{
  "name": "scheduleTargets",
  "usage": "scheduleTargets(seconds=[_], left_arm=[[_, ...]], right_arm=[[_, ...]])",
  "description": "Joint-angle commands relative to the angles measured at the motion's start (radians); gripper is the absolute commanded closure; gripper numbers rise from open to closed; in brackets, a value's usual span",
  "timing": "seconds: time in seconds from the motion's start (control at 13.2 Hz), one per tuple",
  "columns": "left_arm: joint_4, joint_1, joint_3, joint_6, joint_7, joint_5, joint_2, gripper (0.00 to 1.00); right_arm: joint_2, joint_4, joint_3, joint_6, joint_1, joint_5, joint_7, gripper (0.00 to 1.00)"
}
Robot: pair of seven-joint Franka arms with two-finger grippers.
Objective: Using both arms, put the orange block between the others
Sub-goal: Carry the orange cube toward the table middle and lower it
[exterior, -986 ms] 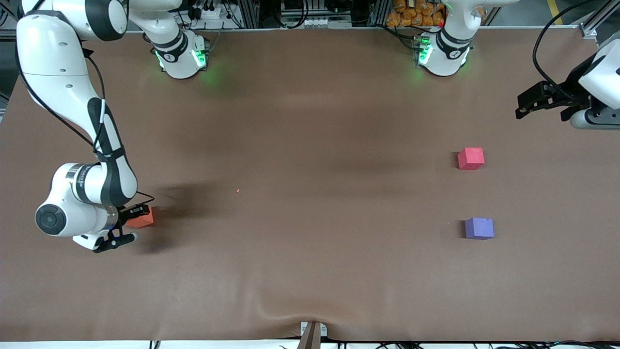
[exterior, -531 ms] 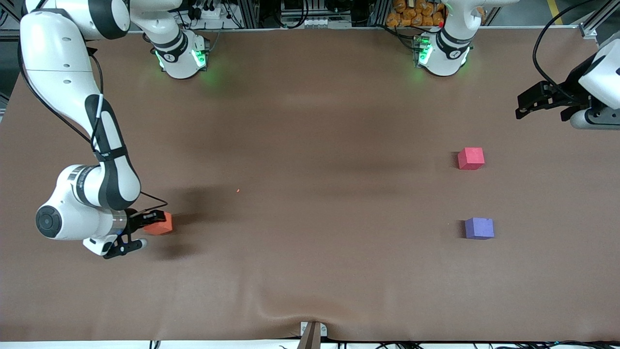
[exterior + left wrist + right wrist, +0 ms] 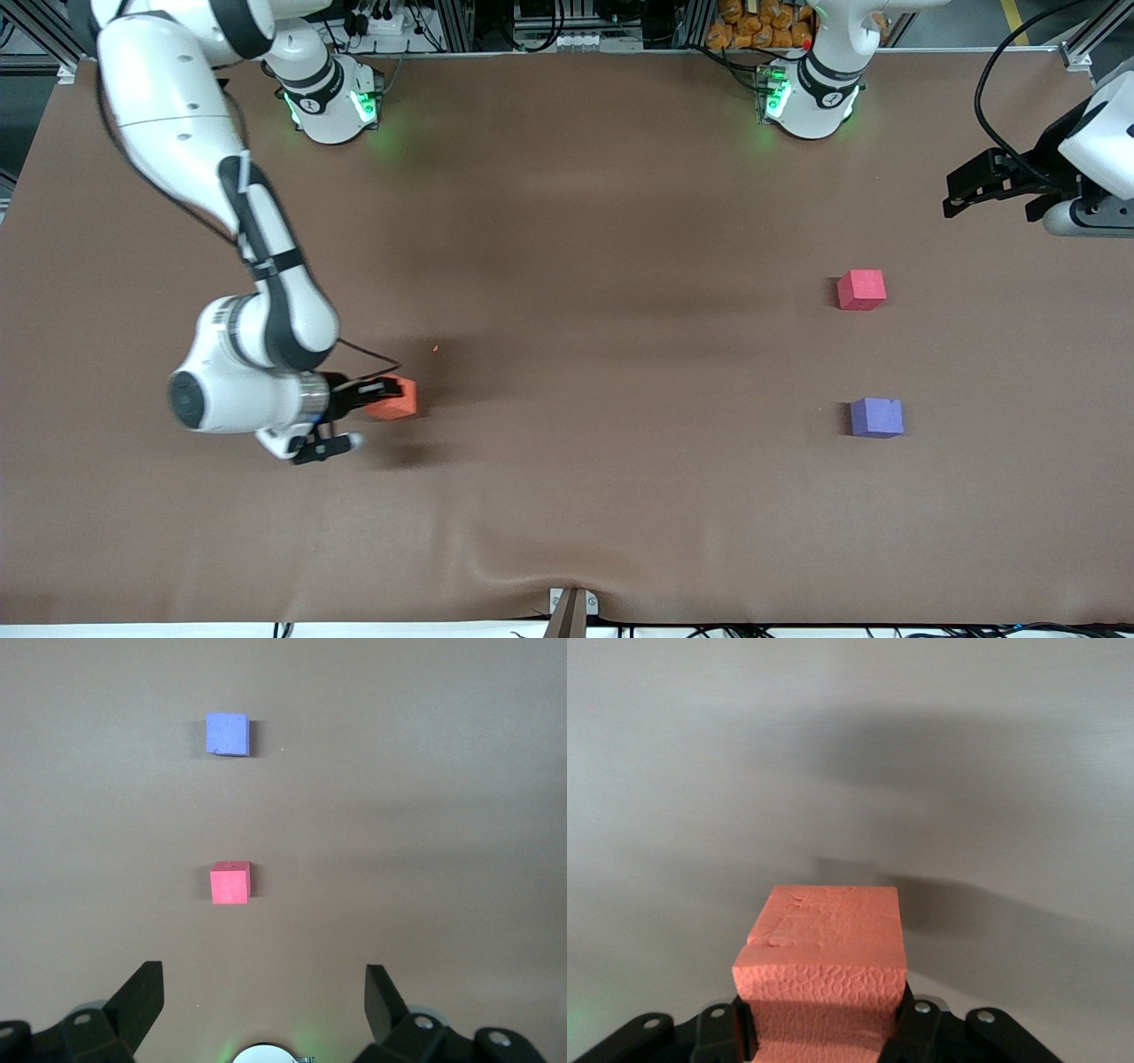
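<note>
Right wrist view: orange block (image 3: pixel 824 979) clamped between right gripper (image 3: pixel 379 396) fingers, raised over table (image 3: pixel 567 496) toward right arm's end. Purple-blue cube (image 3: pixel 876 416), then pinkish-red cube (image 3: pixel 861 289) well apart. Left gripper (image 3: pixel 974 190) waits, jaws wide, nothing held.

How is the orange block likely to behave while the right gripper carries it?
The orange block looks like pebbled foam, so it is probably light and slightly squashy. Its rough faces should resist slipping between the shut fingers of the right gripper. Being a flat-sided cube, it will likely sit steady once set down, not roll.
</note>
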Motion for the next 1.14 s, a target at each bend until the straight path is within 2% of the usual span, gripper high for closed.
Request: scheduleTargets(seconds=[0.0,0.23,0.53,1.06], left_arm=[[0.010,0.009,-0.006,0.002,0.018,-0.005,0.002,0.00],[0.010,0.009,-0.006,0.002,0.018,-0.005,0.002,0.00],[0.010,0.009,-0.006,0.002,0.018,-0.005,0.002,0.00],[0.010,0.009,-0.006,0.002,0.018,-0.006,0.002,0.00]], right_arm=[[0.005,0.044,-0.008,0.035,0.103,0.025,0.158,0.60],[0.008,0.044,-0.008,0.110,0.209,0.025,0.351,0.60],[0.013,0.044,-0.008,0.158,0.312,0.025,0.490,0.60],[0.054,0.044,-0.008,0.225,0.429,0.025,0.625,0.56]])
